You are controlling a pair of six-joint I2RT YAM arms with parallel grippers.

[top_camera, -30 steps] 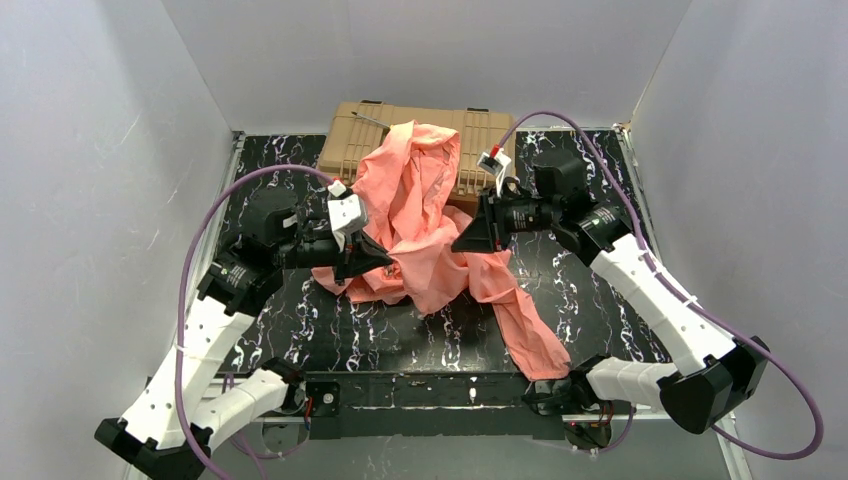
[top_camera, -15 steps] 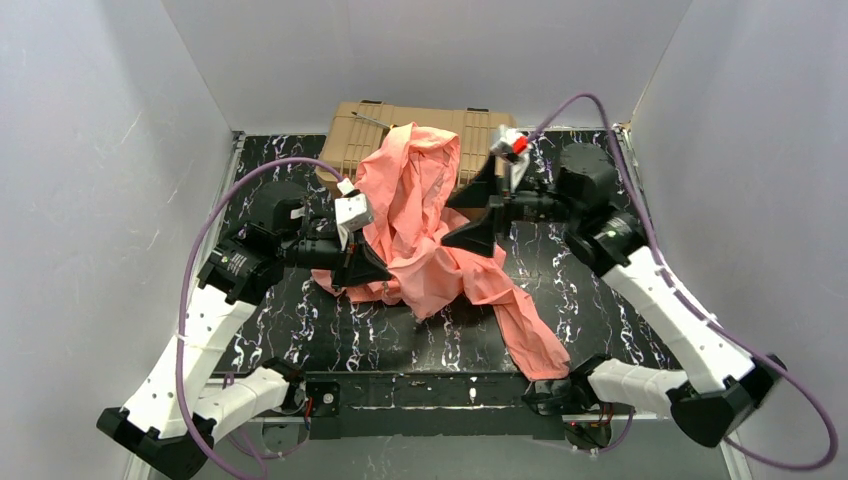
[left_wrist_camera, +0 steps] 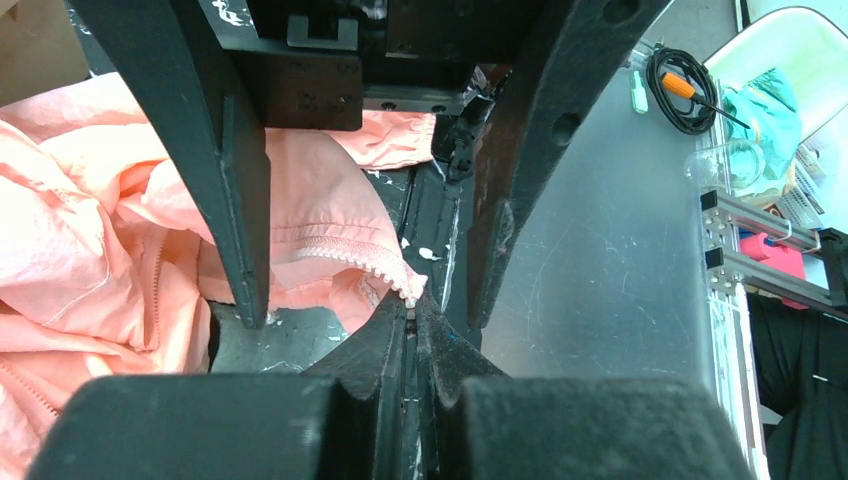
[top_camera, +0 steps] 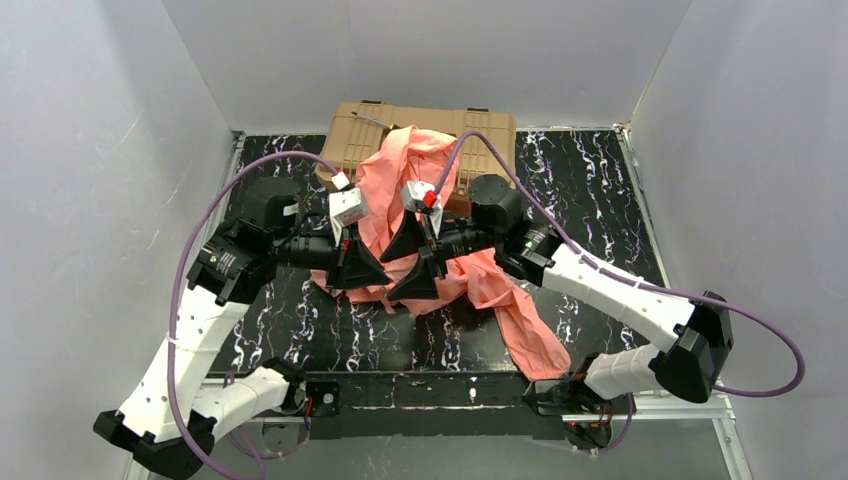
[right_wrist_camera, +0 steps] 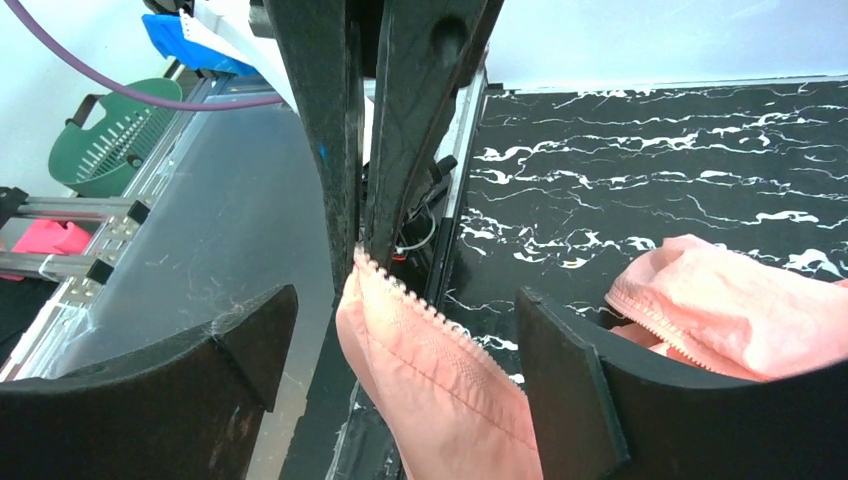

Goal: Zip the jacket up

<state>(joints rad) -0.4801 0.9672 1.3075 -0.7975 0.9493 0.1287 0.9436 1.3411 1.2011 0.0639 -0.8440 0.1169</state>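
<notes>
left jaws pinch jacket [left_wrist_camera: 90, 250] zipper [left_wrist_camera: 352, 258], right jaws spread.

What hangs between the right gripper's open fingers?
The zipper edge of the jacket, pinched by the left gripper, as the right wrist view shows.

The jacket [top_camera: 385, 190] hides part of the toolbox [top_camera: 490, 135].

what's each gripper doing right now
left gripper: closed, pinching the jacket at its zipper edge
right gripper: open, holding nothing, one finger on each side of that edge
</notes>
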